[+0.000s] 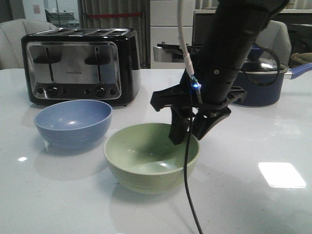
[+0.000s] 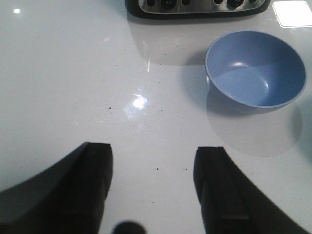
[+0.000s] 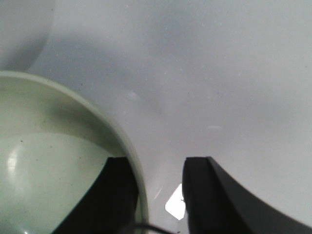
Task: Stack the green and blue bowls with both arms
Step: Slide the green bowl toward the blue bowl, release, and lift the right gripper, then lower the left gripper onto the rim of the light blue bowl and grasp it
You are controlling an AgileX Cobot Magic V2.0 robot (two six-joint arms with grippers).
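Note:
The pale green bowl (image 1: 146,161) stands on the white table near the front middle. The periwinkle blue bowl (image 1: 73,122) stands upright to its left, apart from it. My right gripper (image 1: 189,136) is open at the green bowl's right rim. In the right wrist view the gripper (image 3: 156,163) straddles that rim: one finger is inside the green bowl (image 3: 48,161) and the other is outside. My left gripper (image 2: 153,151) is open and empty above bare table, with the blue bowl (image 2: 256,68) some way ahead of it. The left arm is out of the front view.
A black and silver toaster (image 1: 80,66) stands behind the blue bowl and also shows in the left wrist view (image 2: 195,7). A dark navy lidded pot (image 1: 261,80) is at the back right. A black cable (image 1: 187,185) hangs from the right arm across the green bowl's front.

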